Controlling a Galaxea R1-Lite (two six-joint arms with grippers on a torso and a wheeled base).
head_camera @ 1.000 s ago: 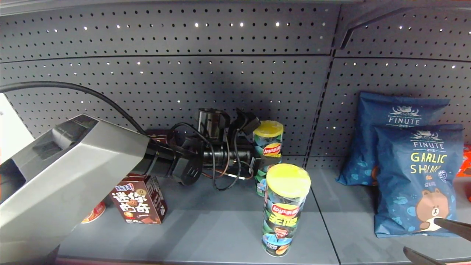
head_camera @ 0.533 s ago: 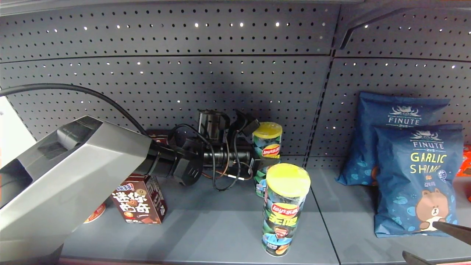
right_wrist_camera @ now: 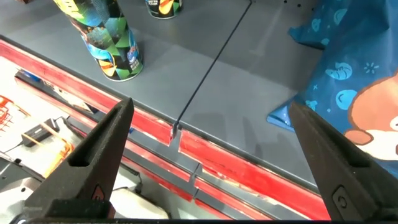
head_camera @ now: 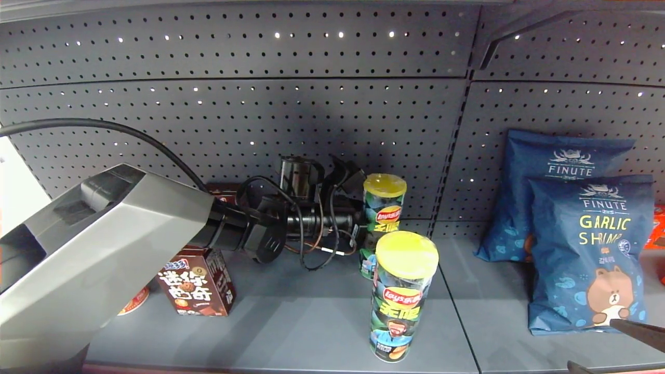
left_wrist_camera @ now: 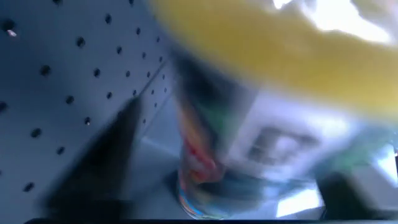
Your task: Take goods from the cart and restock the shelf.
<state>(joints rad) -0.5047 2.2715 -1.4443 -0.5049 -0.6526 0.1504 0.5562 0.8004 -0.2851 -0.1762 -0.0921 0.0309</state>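
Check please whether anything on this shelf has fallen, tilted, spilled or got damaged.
Nothing stands out. The rear chip can and the front chip can both stand upright. The brown box is upright, only turned a little. The blue bags lean on the back panel; no spill shows.

You were looking at a shelf [head_camera: 311, 322] of smooth, matt grey painted metal, backed by a perforated metal panel [head_camera: 260, 104] in the same dull finish. The front can [head_camera: 402, 296] wore a glossy printed wrap under a smooth yellow plastic lid, and the rear can [head_camera: 382, 208] matched it. The brown box [head_camera: 197, 285] looked like coated cardboard with a slight sheen. The blue snack bags [head_camera: 587, 254] were soft, creased film, mostly matt. Your left arm [head_camera: 104, 234] had a smooth satin grey shell, seemingly plastic, and a black rubbery cable [head_camera: 83, 121]. The right end effector [right_wrist_camera: 211, 106] had matt black fingers [right_wrist_camera: 93, 162], faintly textured. The shelf's red edge strip [right_wrist_camera: 261, 171] shone glossily.
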